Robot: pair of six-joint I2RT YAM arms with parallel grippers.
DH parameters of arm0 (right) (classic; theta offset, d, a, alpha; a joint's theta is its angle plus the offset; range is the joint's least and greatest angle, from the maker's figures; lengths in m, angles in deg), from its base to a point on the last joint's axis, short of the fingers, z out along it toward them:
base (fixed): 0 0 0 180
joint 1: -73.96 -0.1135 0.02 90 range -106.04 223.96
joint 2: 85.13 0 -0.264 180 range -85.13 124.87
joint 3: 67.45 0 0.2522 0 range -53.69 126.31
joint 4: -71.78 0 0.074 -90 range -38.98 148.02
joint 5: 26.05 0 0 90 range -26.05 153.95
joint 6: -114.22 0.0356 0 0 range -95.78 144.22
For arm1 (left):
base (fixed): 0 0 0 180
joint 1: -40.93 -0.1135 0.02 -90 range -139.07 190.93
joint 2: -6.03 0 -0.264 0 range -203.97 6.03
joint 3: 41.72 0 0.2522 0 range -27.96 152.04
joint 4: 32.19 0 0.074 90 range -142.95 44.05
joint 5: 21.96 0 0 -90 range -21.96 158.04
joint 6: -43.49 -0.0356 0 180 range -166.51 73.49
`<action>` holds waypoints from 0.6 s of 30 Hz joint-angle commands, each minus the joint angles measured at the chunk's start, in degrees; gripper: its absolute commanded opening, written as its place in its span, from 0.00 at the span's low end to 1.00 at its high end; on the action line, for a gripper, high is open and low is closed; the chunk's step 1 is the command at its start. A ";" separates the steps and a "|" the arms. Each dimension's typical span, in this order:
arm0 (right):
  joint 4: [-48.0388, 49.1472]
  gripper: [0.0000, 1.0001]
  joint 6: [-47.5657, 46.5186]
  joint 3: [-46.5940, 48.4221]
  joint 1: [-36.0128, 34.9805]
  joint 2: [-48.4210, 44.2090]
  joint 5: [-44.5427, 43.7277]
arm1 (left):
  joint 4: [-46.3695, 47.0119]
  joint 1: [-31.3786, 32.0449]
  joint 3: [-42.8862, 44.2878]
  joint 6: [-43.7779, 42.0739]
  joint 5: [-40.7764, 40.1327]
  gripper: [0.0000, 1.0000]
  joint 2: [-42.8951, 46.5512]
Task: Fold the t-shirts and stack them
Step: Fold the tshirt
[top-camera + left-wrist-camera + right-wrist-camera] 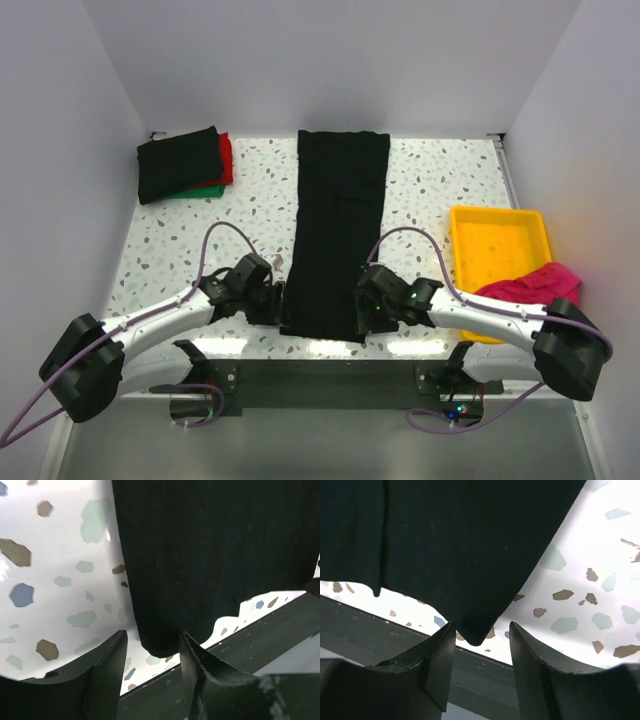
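A black t-shirt (335, 230) lies folded into a long strip down the middle of the table. My left gripper (277, 303) is open at its near left corner (157, 647), the corner between the jaws. My right gripper (362, 312) is open at its near right corner (475, 632), the corner between the jaws. A stack of folded shirts sits at the far left: black (178, 164) on top, red (227, 158) and green (200, 190) edges showing beneath. A magenta-pink shirt (535, 283) lies crumpled over the near corner of the yellow tray.
The yellow plastic tray (498, 240) stands at the right. The table's near edge and a dark rail (330, 355) run just to the near side of both grippers. White walls enclose the table at the left, back and right.
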 commanded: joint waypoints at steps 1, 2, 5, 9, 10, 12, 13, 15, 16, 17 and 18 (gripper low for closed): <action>3.41 0.50 2.12 -0.95 -1.14 1.99 0.95 | 4.51 1.49 -1.50 1.63 1.96 0.50 -0.24; 3.50 0.47 2.20 -0.86 -1.57 2.35 0.86 | 4.78 1.67 -1.77 1.90 1.88 0.50 -0.33; 3.59 0.44 2.29 -0.95 -1.75 2.26 0.86 | 5.39 2.02 -2.74 2.60 1.52 0.46 0.11; 3.59 0.35 2.82 -1.47 -1.84 1.73 0.34 | 5.48 2.03 -3.09 3.04 0.65 0.30 0.90; 3.50 0.32 3.08 -1.56 -1.75 1.47 -0.19 | 5.40 2.03 -3.09 3.13 0.64 0.26 1.16; 3.41 0.21 3.61 -2.26 -1.75 0.68 -0.46 | 5.22 2.03 -3.18 3.22 0.29 0.18 1.78; 3.41 0.18 3.78 -2.53 -1.75 0.16 -0.89 | 5.22 2.03 -3.27 3.13 0.21 0.15 2.22; 2.98 0.13 4.05 -3.58 -1.75 -1.16 -1.59 | 5.13 2.03 -3.27 2.96 0.03 0.06 2.57; 2.54 0.07 4.05 -3.67 -1.84 -1.51 -1.95 | 4.96 2.03 -3.27 3.04 0.03 0.03 2.92; 2.10 0.05 4.14 -3.76 -1.75 -1.95 -2.56 | 4.78 2.03 -3.27 2.96 0.12 0.00 3.10; 1.14 0.03 4.14 -4.02 -1.75 -3.17 -2.83 | 4.69 2.03 -3.27 3.13 0.20 0.00 3.27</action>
